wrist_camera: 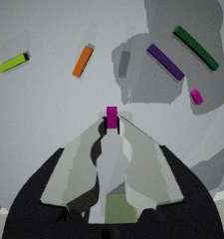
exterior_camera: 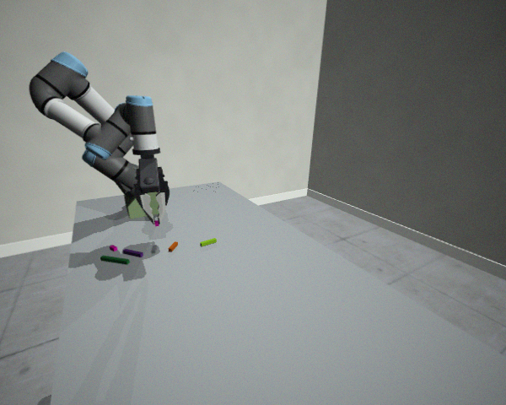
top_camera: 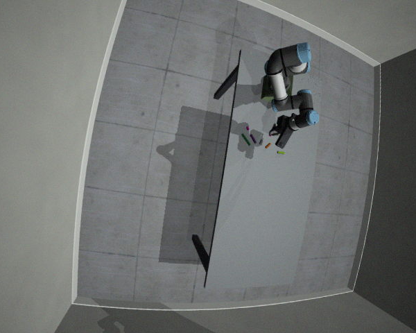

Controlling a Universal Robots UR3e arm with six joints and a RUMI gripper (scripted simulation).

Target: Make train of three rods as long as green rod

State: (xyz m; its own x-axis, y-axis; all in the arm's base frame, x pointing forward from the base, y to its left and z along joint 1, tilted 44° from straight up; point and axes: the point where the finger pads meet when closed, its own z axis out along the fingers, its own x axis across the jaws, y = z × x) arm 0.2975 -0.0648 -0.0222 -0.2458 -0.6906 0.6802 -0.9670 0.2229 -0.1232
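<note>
On my wrist feed the tool is clenched on a magenta rod, mid-frame. The green rod lies at upper right there.

I see no train yet; every rod on the surface lies apart. I judge all the joining remains: two magentas and the orange would match the green's length.

My count is seven rods: two magenta, the loose one at right below the green; one green; one purple; one grey, upper centre; one orange; one lime, upper left.
</note>
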